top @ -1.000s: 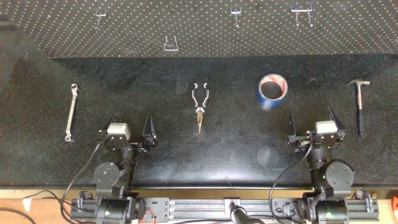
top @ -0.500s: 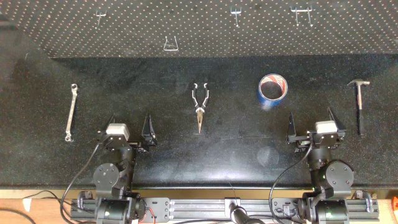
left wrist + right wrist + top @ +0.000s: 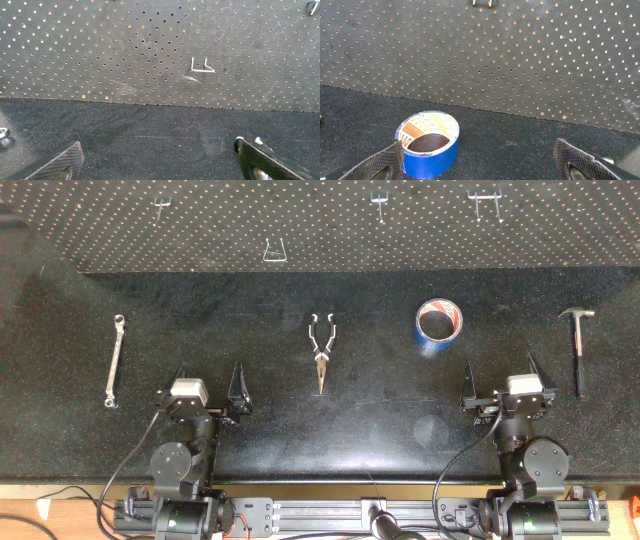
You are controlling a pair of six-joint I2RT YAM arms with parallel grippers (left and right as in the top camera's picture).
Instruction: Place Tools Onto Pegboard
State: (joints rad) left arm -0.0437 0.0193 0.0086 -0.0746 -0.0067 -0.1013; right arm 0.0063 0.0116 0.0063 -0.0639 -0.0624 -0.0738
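Note:
Four tools lie on the black mat in the top view: a silver wrench (image 3: 114,361) at the left, white-handled pliers (image 3: 321,350) in the middle, a blue tape roll (image 3: 438,324) right of them, and a hammer (image 3: 577,348) at the far right. The pegboard (image 3: 320,225) stands behind them with wire hooks (image 3: 275,252) on it. My left gripper (image 3: 210,383) is open near the front edge, between wrench and pliers. My right gripper (image 3: 497,382) is open too, with the tape roll (image 3: 427,144) just ahead of it and left of its centre line. Nothing is held.
More hooks hang at the pegboard's upper left (image 3: 160,205), upper middle (image 3: 378,200) and upper right (image 3: 485,200). In the left wrist view one wire hook (image 3: 202,66) faces the gripper (image 3: 160,170). Bare mat (image 3: 380,410) lies between the two arms.

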